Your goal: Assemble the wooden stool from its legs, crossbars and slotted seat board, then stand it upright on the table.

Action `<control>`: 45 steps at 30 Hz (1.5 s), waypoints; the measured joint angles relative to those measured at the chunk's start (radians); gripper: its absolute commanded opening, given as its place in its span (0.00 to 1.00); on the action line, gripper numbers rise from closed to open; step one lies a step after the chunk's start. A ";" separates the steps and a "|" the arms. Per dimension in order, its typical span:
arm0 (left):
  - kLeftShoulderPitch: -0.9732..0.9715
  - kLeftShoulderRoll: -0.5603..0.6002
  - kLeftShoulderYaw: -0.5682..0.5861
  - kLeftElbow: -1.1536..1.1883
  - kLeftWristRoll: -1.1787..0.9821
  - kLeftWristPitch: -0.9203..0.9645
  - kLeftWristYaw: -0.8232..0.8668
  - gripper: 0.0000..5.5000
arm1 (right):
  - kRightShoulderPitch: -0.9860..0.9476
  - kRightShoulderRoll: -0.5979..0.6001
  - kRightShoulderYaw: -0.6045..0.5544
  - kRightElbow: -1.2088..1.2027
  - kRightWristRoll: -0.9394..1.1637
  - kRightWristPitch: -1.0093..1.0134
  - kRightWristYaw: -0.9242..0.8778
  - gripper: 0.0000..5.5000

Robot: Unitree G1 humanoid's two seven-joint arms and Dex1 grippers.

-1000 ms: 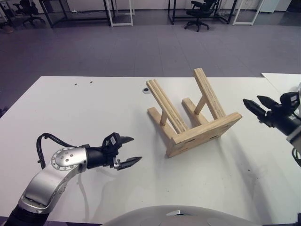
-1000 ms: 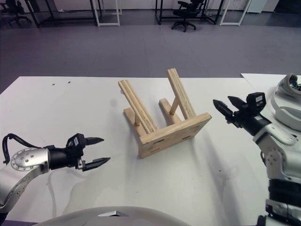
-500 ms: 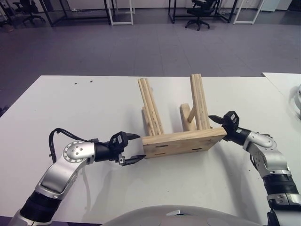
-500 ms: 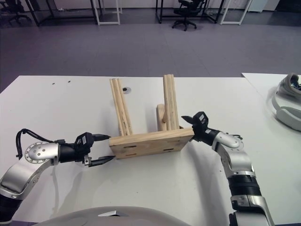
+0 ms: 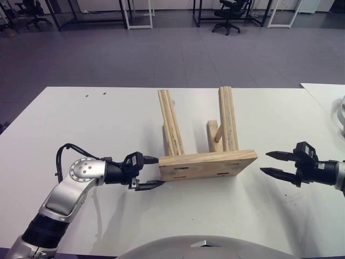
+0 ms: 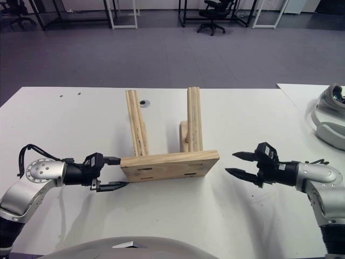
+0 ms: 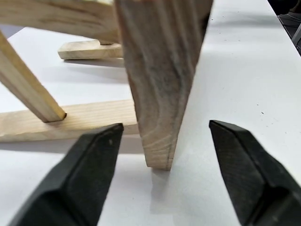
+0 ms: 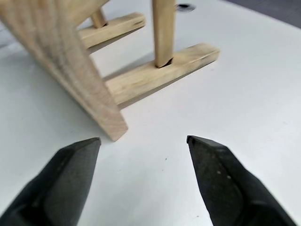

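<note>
Wooden seat board [image 5: 207, 164] nearer left claw [image 5: 155, 171]

Seat board stands on edge on the counter [image 5: 108, 118], long axis 9-to-3, legs [image 5: 171, 129] toward 12. Our open left claw brackets its 9 o'clock end; our open right claw [image 5: 265, 162] hangs apart at 3.

Your left arm [image 5: 69, 190] was bent at the elbow, forearm held level, with the left pincer [image 5: 159, 171] pointing inward and its fingers spread wide. Your right arm [image 6: 319, 176] extended from the opposite side, the right pincer [image 5: 264, 162] facing back, fingers likewise parted.
</note>
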 measured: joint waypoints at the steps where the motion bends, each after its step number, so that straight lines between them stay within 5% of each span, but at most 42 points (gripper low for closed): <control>1: -0.015 -0.001 -0.005 0.012 0.001 -0.002 -0.003 0.49 | -0.024 0.002 0.020 -0.002 0.000 0.000 0.007 0.63; 8: -0.070 -0.027 -0.058 0.053 0.032 -0.030 -0.018 0.25 | -0.114 0.035 0.171 -0.050 -0.023 0.001 0.043 0.59; 16: -0.123 -0.024 -0.071 0.135 0.061 -0.108 -0.076 0.24 | -0.158 0.048 0.203 -0.056 -0.023 0.010 0.063 0.33; 25: -0.148 -0.020 -0.033 0.181 0.017 -0.071 -0.133 0.24 | -0.178 0.056 0.219 -0.090 -0.038 0.007 0.074 0.31; 37: -0.531 0.195 0.168 0.189 -0.689 0.776 -0.216 0.24 | -0.666 -0.110 0.009 -0.034 0.711 0.755 -0.026 0.27; 42: -0.789 0.209 0.151 0.479 -0.959 1.147 -0.085 0.24 | -0.745 -0.178 0.137 0.152 1.078 0.954 -0.188 0.25; 45: -0.993 0.237 0.045 0.726 -1.104 1.296 0.042 0.24 | -0.840 -0.180 0.252 0.259 1.235 1.083 -0.289 0.25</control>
